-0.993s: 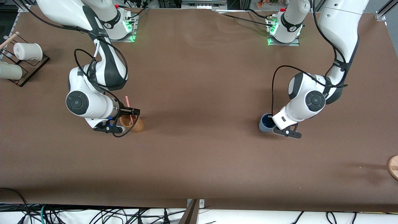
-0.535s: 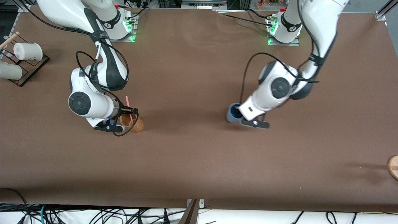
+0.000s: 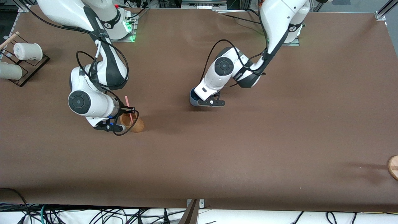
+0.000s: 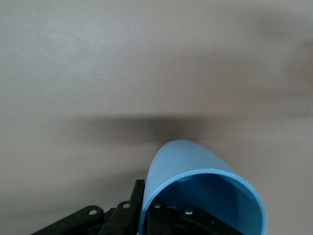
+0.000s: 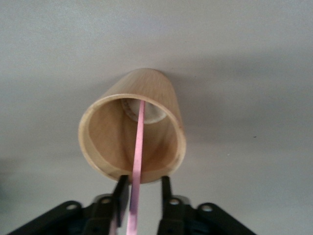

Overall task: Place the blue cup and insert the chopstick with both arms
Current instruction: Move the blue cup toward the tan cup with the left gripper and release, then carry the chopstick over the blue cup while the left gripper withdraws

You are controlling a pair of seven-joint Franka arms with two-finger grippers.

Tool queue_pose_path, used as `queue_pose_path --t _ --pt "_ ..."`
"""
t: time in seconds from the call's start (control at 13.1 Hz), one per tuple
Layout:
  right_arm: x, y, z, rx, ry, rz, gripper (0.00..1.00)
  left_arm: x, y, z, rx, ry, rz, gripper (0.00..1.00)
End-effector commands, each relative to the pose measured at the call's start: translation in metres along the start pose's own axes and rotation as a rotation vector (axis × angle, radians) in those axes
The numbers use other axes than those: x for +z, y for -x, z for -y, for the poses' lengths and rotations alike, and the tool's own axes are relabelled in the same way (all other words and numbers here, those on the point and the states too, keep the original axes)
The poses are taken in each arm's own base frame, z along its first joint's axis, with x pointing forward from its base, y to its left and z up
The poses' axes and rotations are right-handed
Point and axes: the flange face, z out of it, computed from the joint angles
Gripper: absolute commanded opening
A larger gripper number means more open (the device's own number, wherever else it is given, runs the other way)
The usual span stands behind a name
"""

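My left gripper [image 3: 199, 100] is shut on the blue cup [image 3: 193, 99] and holds it just above the middle of the table. In the left wrist view one finger [image 4: 138, 196] is outside the blue cup's wall [image 4: 195, 161] and the other is inside. The pink chopstick [image 3: 128, 105] stands leaning in the tan cup [image 3: 136, 123], which lies toward the right arm's end. My right gripper [image 3: 130, 111] is at that cup's rim. In the right wrist view its fingers [image 5: 121, 193] stand apart around the chopstick [image 5: 138, 147]. One finger is against it and there is a gap to the other.
A dark rack [image 3: 29, 70] with white cups [image 3: 27, 51] stands at the right arm's end of the table. A round wooden piece [image 3: 393, 167] lies at the table's edge at the left arm's end, nearer the front camera.
My left arm has carried the blue cup from the left arm's end toward the table's middle, closer to the tan cup. My right gripper has barely shifted by the chopstick.
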Motion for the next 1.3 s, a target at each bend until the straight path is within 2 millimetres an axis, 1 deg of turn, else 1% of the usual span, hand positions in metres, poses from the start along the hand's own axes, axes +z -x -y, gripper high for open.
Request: queue_pose_path --t 0.0,0.08,0.23,0.31,0.38,0.46,0.61,0.69,0.76,0.84,0.92,0.99,1.07,1.15,1.22 --pt "-0.007 0.01 0.0 0.002 0.002 -0.002 0.2 -0.017 -0.02 0.002 -0.021 0.01 -0.034 1.0" --pt "-0.007 0.01 0.0 0.002 0.002 -0.002 0.18 -0.031 -0.021 0.0 -0.019 0.015 -0.047 1.0" --pt "-0.008 0.01 0.0 -0.002 0.001 -0.003 0.1 -0.069 -0.025 0.005 -0.022 -0.003 -0.049 1.0" --pt "-0.009 0.01 0.0 -0.01 0.001 -0.005 0.07 -0.09 -0.019 0.004 -0.021 -0.031 -0.032 1.0" --pt "-0.015 0.011 -0.001 -0.013 -0.004 -0.014 0.0 -0.117 -0.012 0.006 -0.011 -0.065 -0.02 1.0" --pt "-0.02 0.011 0.0 -0.017 -0.007 -0.023 0.0 -0.143 -0.008 0.011 -0.012 -0.092 -0.011 1.0" --pt "-0.043 0.017 0.001 -0.02 -0.018 -0.023 0.0 -0.194 0.004 0.02 -0.016 -0.136 0.002 1.0" --pt "-0.061 0.025 0.003 -0.024 -0.021 -0.016 0.0 -0.215 0.001 0.026 -0.004 -0.159 0.021 1.0" --pt "-0.082 0.033 0.003 -0.029 -0.025 -0.011 0.0 -0.234 -0.006 0.033 0.012 -0.169 0.046 1.0" --pt "-0.101 0.044 0.005 -0.034 -0.032 0.005 0.0 -0.251 -0.014 0.046 0.007 -0.18 0.057 1.0" --pt "-0.123 0.056 0.013 -0.051 -0.053 0.017 0.0 -0.265 -0.029 0.066 -0.026 -0.182 0.055 1.0" --pt "-0.14 0.068 0.021 -0.058 -0.069 0.036 0.0 -0.286 -0.048 0.091 -0.031 -0.176 0.048 1.0" --pt "-0.155 0.077 0.03 -0.046 -0.08 0.043 0.0 -0.31 -0.062 0.118 0.014 -0.177 0.067 1.0" --pt "-0.172 0.088 0.048 -0.036 -0.094 0.044 0.0 -0.333 -0.077 0.153 0.075 -0.177 0.104 1.0" --pt "-0.187 0.099 0.065 -0.022 -0.103 0.041 0.0 -0.342 -0.089 0.187 0.123 -0.17 0.128 1.0"
